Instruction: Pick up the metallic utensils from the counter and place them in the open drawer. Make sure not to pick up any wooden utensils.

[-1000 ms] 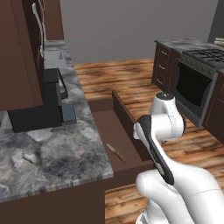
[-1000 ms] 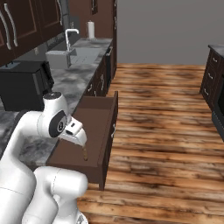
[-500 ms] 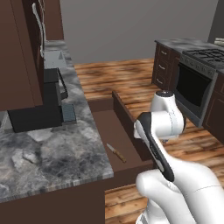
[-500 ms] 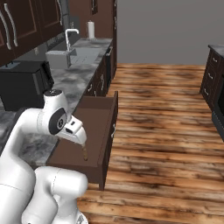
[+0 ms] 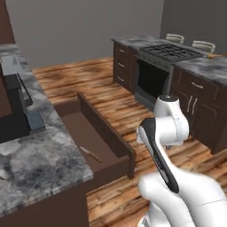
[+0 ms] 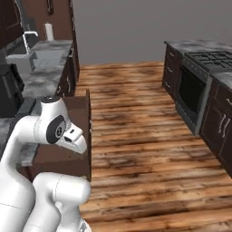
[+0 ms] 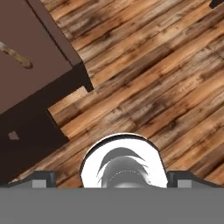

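Observation:
The grey marbled counter (image 5: 40, 164) runs along the left, and the open drawer (image 5: 82, 128) juts out of its dark brown side. A slim utensil (image 5: 91, 154) lies on the drawer's floor and looks tan-brown. In the hand view this utensil (image 7: 15, 54) shows at the upper left, inside the drawer (image 7: 26, 78). I cannot tell whether it is metal or wood. My gripper (image 7: 113, 178) hangs over the wooden floor beside the drawer's corner. Its fingertips (image 7: 41, 177) stand wide apart with nothing between them. The hand (image 6: 74, 138) points down toward the floor.
A stove with an oven (image 5: 153, 77) and dark cabinets (image 5: 199, 106) stand across the plank floor (image 6: 136, 136). A black appliance (image 5: 13, 111) sits on the counter. Farther back along the counter (image 6: 45, 72) is a sink with a tap (image 6: 27, 41).
The whole picture has shifted: the base has turned to the right, so the stove now sits nearer the middle. The arm keeps its pose and the gripper stays open.

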